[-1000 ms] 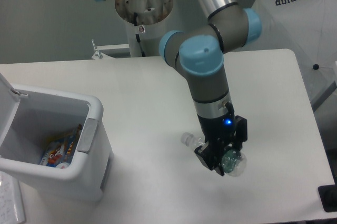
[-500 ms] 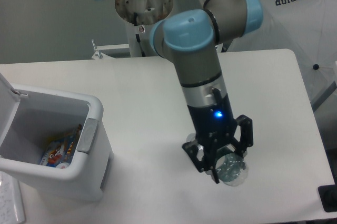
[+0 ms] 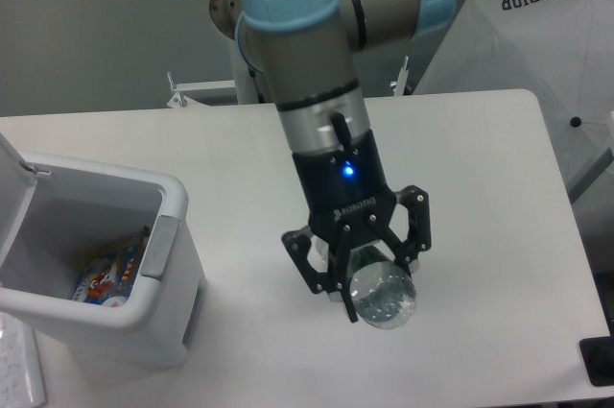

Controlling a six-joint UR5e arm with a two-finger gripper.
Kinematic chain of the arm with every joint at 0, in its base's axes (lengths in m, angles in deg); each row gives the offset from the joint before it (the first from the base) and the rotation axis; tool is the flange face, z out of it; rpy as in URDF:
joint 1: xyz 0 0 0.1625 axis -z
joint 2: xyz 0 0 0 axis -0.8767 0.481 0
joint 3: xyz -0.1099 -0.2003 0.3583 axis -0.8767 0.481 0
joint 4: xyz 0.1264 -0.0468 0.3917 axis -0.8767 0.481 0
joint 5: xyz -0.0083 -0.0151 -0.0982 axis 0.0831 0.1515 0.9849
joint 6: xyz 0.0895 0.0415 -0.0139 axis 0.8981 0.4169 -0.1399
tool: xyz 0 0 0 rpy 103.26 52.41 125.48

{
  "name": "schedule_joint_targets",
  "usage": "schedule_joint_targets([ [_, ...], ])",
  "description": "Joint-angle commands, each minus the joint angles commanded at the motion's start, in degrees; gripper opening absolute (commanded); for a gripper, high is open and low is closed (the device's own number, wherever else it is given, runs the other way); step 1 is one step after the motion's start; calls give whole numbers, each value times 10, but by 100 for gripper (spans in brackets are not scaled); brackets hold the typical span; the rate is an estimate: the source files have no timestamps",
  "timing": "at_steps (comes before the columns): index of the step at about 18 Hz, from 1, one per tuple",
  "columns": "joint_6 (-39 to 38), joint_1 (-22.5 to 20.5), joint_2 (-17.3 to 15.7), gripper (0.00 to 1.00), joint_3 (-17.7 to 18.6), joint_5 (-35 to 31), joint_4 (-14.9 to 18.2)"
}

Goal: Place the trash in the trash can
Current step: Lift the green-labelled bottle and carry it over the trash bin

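Note:
My gripper [image 3: 369, 278] hangs above the middle of the table, shut on a clear plastic bottle [image 3: 380, 295] with a dark green label. The bottle's round base faces the camera and the bottle is lifted off the table. The white trash can [image 3: 153, 264] stands at the left with its lid open. Colourful wrappers [image 3: 110, 272] lie inside it. The gripper is well to the right of the can.
A white umbrella [image 3: 537, 34] with "SUPERIOR" printed on it leans at the back right. A dark object [image 3: 600, 362] sits at the lower right corner. The arm's base [image 3: 261, 5] stands behind the table.
The gripper has risen off the table with the bottle and moved left toward the trash can. The wrist has turned, so the bottle's base now faces the camera.

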Motion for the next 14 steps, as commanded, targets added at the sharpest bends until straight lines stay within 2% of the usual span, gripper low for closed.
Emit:
schedule_joint_targets([
  [5, -9, 14, -32, 63, -4, 1, 0],
  [10, 36, 70, -41, 63, 4, -1, 0],
  [14, 41, 136, -36, 63, 10, -2, 0],
])
